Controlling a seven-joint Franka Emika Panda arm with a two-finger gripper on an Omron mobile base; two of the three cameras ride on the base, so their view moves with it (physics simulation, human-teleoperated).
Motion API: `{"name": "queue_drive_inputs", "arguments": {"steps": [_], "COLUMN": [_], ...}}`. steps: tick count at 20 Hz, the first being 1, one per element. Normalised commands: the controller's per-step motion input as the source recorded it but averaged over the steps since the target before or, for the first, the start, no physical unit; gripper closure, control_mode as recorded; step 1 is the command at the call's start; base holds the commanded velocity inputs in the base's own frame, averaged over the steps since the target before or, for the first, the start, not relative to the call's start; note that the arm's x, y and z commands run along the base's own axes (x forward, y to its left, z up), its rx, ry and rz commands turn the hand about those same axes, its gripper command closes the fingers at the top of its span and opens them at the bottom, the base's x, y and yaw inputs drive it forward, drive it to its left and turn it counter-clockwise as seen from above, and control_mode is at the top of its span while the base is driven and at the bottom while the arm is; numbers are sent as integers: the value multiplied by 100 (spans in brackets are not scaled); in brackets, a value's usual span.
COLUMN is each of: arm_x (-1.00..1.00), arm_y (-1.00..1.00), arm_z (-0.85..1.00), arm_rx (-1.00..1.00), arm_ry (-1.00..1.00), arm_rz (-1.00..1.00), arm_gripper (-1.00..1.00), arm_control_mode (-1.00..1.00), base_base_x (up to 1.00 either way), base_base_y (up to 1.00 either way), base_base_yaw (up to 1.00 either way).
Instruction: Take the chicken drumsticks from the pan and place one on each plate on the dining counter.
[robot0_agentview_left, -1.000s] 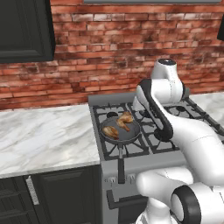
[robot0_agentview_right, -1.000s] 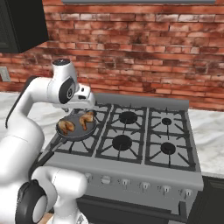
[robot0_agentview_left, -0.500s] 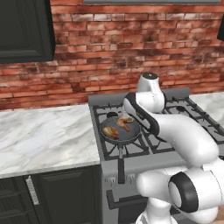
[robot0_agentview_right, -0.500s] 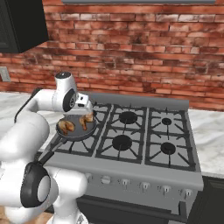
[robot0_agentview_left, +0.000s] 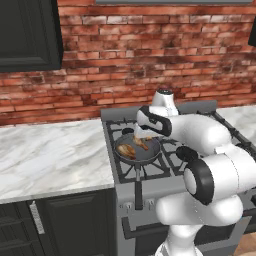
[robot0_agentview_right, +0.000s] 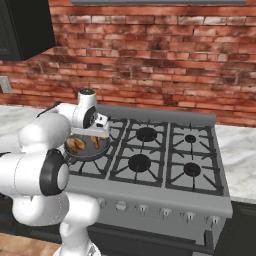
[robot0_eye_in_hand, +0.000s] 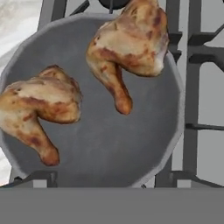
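**Open gripper above the pan on the stove**

The pan (robot0_agentview_left: 138, 151) sits on the stove's (robot0_agentview_right: 150, 160) front-left burner, its handle pointing toward the robot. Both chicken drumsticks (robot0_eye_in_hand: 41, 103) lie inside, side by side without touching. The gripper (robot0_agentview_left: 142, 135) hangs just above them, fingers spread wide with nothing between. Behind rises the brick wall (robot0_agentview_left: 150, 55)
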Motion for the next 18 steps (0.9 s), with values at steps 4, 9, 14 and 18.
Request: {"name": "queue_drive_inputs", "arguments": {"steps": [4, 9, 14, 18], "arm_x": [31, 14, 27, 30], "arm_y": [13, 3, 0, 0], "arm_z": [-36, -35, -24, -22], "arm_rx": [0, 0, 0, 0], "arm_ry": [4, 8, 4, 5], "arm_rz": [0, -2, -1, 0], "arm_gripper": [-100, -100, -100, -100], "arm_control_mode": [-100, -100, -100, -100], "base_base_x": [0, 0, 0, 0], "base_base_y": [0, 0, 0, 0], "base_base_yaw": [0, 0, 0, 0]}}
